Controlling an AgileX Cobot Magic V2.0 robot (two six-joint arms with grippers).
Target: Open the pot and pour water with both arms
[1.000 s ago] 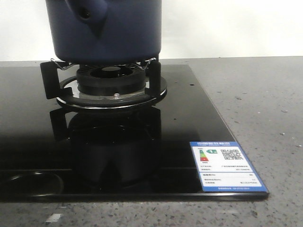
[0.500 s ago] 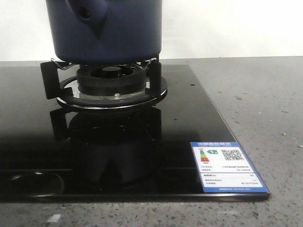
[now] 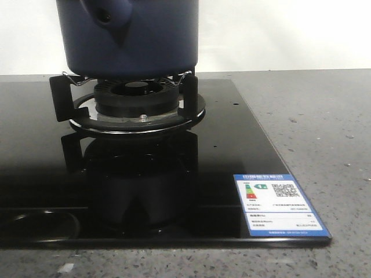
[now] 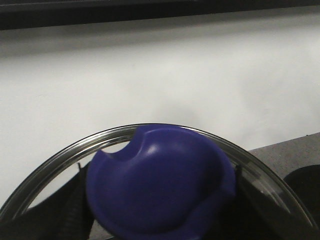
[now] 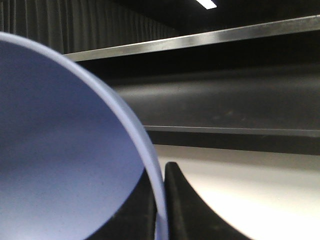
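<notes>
The dark navy pot (image 3: 133,40) stands on the gas burner (image 3: 136,95) at the back left of the front view, its top cut off by the frame. Its tapered stub with a round hole (image 3: 107,17) faces me. No gripper shows in that view. In the left wrist view my left gripper (image 4: 160,217) is shut on the blue knob (image 4: 160,185) of a glass lid (image 4: 60,156), held up against a white wall. In the right wrist view my right gripper (image 5: 161,210) pinches the rim of a periwinkle-blue bowl (image 5: 65,150). The bowl's inside looks bare.
The burner sits on a glossy black glass cooktop (image 3: 232,133) with a blue-and-white energy label (image 3: 281,204) at its front right corner. Speckled grey counter (image 3: 324,127) lies to the right. A ring-shaped control mark (image 3: 40,223) is at the front left.
</notes>
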